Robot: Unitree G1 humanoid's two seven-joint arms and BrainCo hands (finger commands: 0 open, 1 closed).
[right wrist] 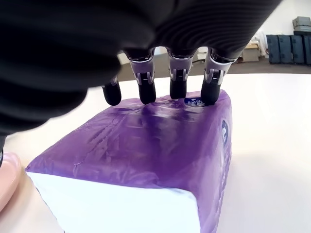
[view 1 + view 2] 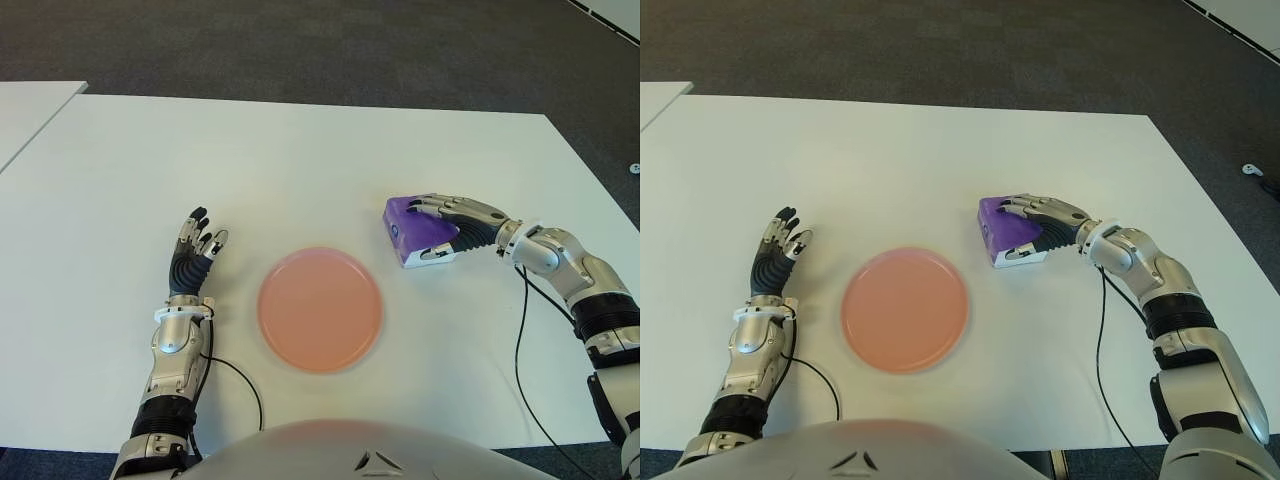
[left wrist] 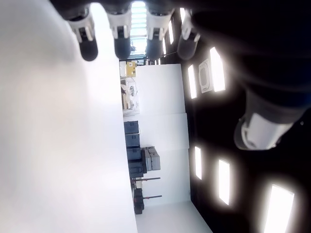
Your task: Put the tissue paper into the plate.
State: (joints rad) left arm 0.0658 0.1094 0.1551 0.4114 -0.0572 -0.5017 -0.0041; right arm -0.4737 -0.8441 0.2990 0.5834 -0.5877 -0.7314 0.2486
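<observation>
A purple tissue pack (image 2: 418, 232) lies on the white table (image 2: 300, 160), just right of the pink plate (image 2: 320, 309) and slightly farther back, not touching it. The right hand (image 2: 455, 219) is draped over the pack, its fingers (image 1: 178, 82) extended with the tips pressing the top wrapper, not closed around it. The left hand (image 2: 194, 251) shows left of the plate, fingers straight and holding nothing.
</observation>
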